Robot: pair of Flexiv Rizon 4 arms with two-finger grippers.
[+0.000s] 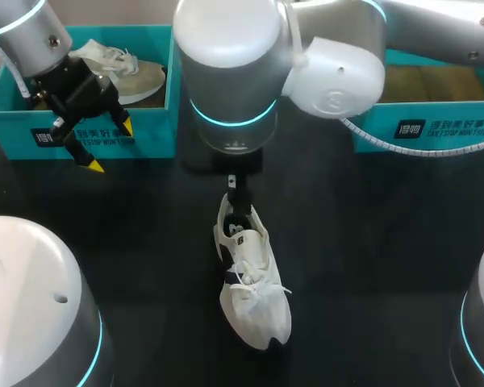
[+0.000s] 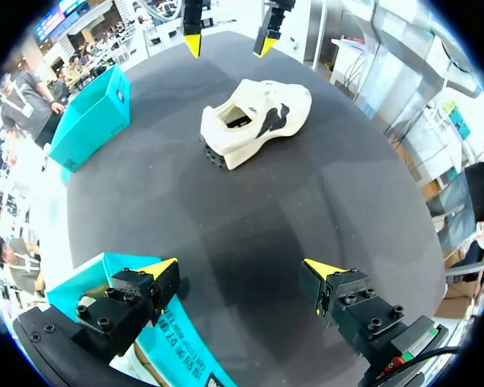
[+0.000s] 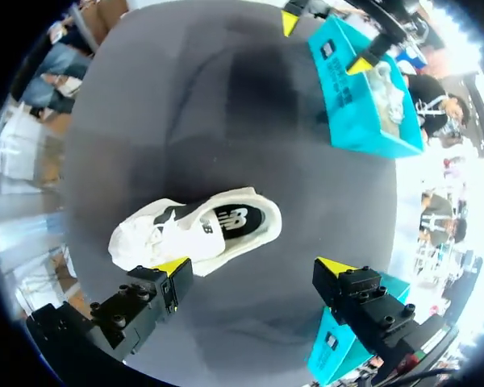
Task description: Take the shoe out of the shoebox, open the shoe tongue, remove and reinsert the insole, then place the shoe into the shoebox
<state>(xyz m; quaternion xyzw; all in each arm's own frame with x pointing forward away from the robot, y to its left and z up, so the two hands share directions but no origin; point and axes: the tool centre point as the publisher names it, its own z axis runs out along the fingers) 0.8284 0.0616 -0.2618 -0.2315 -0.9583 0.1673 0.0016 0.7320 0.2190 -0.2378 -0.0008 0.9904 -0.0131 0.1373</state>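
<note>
The white shoe [image 1: 252, 294] rests on its sole in the middle of the black counter [image 1: 371, 266], outside both boxes, with its toe toward the robot and its heel toward the boxes. Its insole [image 3: 234, 219] shows dark through the opening and looks seated. The laces [image 1: 252, 278] lie loose across the tongue. The right pincer [image 3: 254, 268] hangs near the heel end, released, its fingers wide apart and grasping nothing. The left pincer [image 1: 109, 146] is well apart from the shoe, at the front wall of the left shoebox [image 1: 16, 133], and is likewise released and empty. A 2nd shoe [image 1: 125, 68] lies inside that box. The right shoebox [image 1: 436, 129] stands at the far right.

Nothing pins the shoe down, so the main risk is that 1 pincer working alone at the tongue or insole drags or tips it across the smooth counter. A fingertip could also snag the loose laces and lift the whole shoe. The right arm's bulk hides the heel from above, so a misjudged descent could press the collar flat.
</note>
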